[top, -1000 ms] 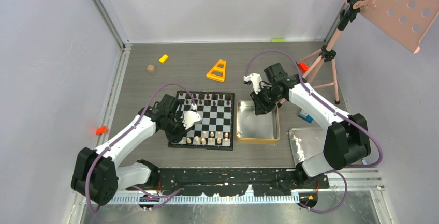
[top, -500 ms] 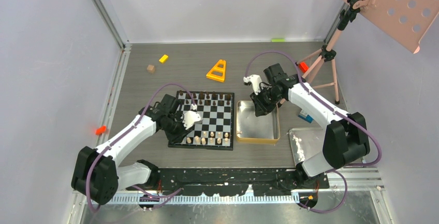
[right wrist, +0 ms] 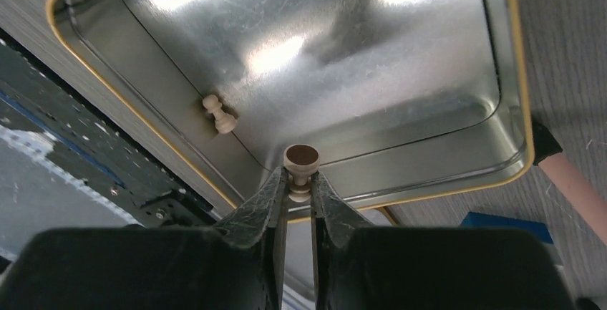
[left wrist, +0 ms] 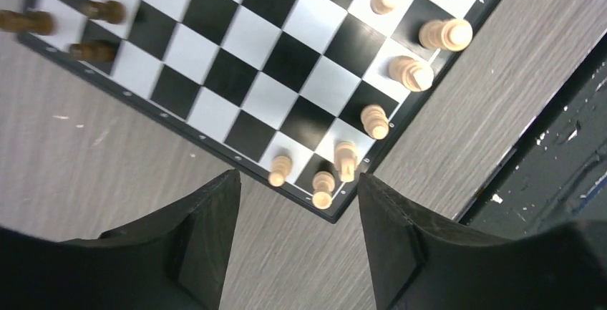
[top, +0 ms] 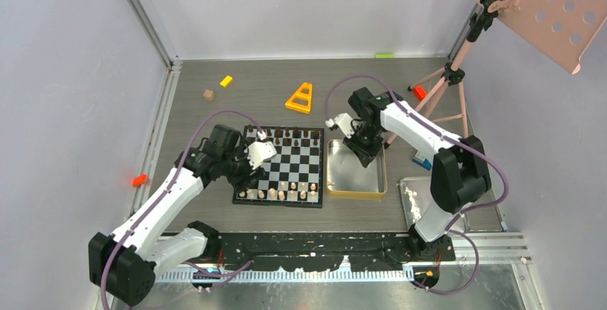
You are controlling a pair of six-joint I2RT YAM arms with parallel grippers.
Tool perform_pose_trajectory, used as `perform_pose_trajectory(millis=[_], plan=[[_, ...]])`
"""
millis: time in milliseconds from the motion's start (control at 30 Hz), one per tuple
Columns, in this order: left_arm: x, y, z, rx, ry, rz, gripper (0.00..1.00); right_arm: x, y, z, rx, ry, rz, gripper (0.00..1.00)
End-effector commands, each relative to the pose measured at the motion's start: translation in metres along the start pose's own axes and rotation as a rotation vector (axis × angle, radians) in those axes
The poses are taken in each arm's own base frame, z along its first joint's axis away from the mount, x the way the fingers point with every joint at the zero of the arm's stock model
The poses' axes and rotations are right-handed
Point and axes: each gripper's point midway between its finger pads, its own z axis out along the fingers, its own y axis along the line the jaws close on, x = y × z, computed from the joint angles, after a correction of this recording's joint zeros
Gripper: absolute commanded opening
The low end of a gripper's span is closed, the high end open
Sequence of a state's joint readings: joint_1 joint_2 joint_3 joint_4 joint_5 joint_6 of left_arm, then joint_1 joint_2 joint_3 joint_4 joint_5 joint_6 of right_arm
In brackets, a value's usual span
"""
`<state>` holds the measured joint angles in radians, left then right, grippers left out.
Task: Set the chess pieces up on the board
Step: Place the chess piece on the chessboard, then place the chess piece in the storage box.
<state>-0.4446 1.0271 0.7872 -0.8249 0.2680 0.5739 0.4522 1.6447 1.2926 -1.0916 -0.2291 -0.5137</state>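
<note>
The board lies left of centre, with dark chess pieces along its far edge and pale ones along its near edge. My left gripper hangs open and empty above the board's near-left corner. Below it stand pale pieces on the corner squares. The dark pieces show at the upper left of that view. My right gripper is shut on a pale pawn, held over the gold tin. Two more pale pieces lie in the tin.
The gold tin sits right of the board, a silver tray at the near right. An orange triangle, a wooden cube and a yellow block lie at the back. A pink tripod stands back right, a red block at the left wall.
My left gripper has opened and drawn back from the board's near-left corner, leaving a pale piece there. The right arm has shifted slightly over the tin, still gripping its pawn.
</note>
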Motion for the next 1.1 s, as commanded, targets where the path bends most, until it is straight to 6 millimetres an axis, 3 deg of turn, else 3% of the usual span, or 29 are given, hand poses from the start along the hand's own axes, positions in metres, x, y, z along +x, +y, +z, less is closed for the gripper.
perform_pose_trajectory(millis=[0, 333, 433, 467, 700, 800, 1067], plan=[[-0.027, 0.019, -0.026, -0.111, -0.088, 0.006, 0.65, 0.033, -0.003, -0.007, 0.062, 0.295, -0.121, 0.01], [-0.047, 0.03, -0.045, -0.177, -0.157, -0.007, 0.69, 0.038, -0.014, -0.001, 0.154, 0.709, -0.311, 0.03], [-0.047, 0.03, -0.046, -0.18, -0.161, -0.005, 0.69, 0.033, -0.016, 0.001, 0.178, 0.738, -0.34, 0.33], [-0.048, 0.03, -0.046, -0.177, -0.163, -0.004, 0.69, 0.031, -0.016, 0.0, 0.18, 0.735, -0.337, 0.36], [-0.053, 0.028, -0.042, -0.149, -0.178, 0.0, 0.7, 0.016, -0.008, -0.006, 0.172, 0.62, -0.317, 0.52], [-0.059, 0.027, -0.042, -0.132, -0.19, 0.006, 0.71, 0.012, -0.007, -0.009, 0.185, 0.562, -0.301, 0.54], [-0.097, 0.024, -0.034, -0.021, -0.252, 0.026, 0.73, -0.007, -0.003, -0.034, 0.113, 0.128, -0.069, 0.55]])
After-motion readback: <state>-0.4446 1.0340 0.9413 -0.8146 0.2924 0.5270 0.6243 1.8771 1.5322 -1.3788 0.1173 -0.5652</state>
